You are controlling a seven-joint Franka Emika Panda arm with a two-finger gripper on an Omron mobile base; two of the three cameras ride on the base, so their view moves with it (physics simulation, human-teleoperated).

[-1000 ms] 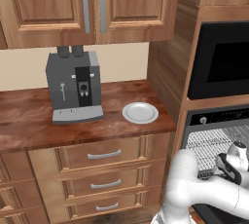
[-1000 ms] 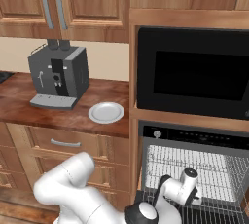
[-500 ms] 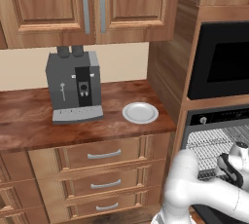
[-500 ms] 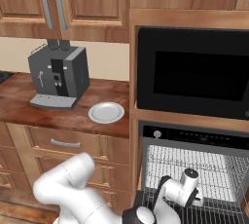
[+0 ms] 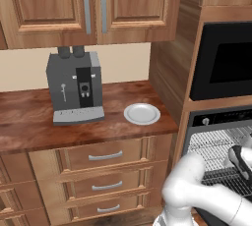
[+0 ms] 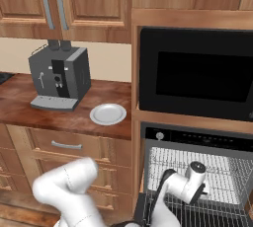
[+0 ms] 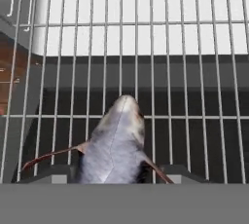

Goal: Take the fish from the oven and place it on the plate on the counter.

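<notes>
1. Fish [image 7: 116, 145] lying on oven [image 6: 197, 171] wire rack [image 7: 185, 62], grey in hand view, thin fins sticking out both sides, lower body cut off at the bottom edge.
2. Gripper [image 6: 200, 191] low over rack inside open oven, hand pointing down at fish.
3. Jaws: partly spread, fingertips visible on either side of fish; cannot tell whether touching or grasping it.
4. Plate [image 5: 141, 113] bare on counter [image 5: 29, 122], just right of coffee machine [image 5: 75, 86], well apart from fish.
5. Oven knob [image 6: 159, 135] on black strip above rack.
</notes>
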